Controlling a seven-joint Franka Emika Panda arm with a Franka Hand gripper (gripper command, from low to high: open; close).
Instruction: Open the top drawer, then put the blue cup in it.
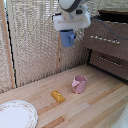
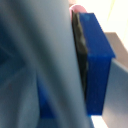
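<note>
Blue cup (image 1: 67,38): clamped in gripper (image 1: 69,33), hanging upright, airborne at 12 o'clock above pink mug (image 1: 79,83). Top drawer (image 1: 106,40): at 3 o'clock; contents unseen. Plate (image 1: 20,107): bare.

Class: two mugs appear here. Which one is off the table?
The blue cup, held up in the gripper; the pink mug stands on the wooden table.

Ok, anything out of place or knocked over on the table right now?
The pink mug stands upright on the wooden table. The yellow block and plate sit flat. The gripper holds the blue cup up near the dresser.
</note>
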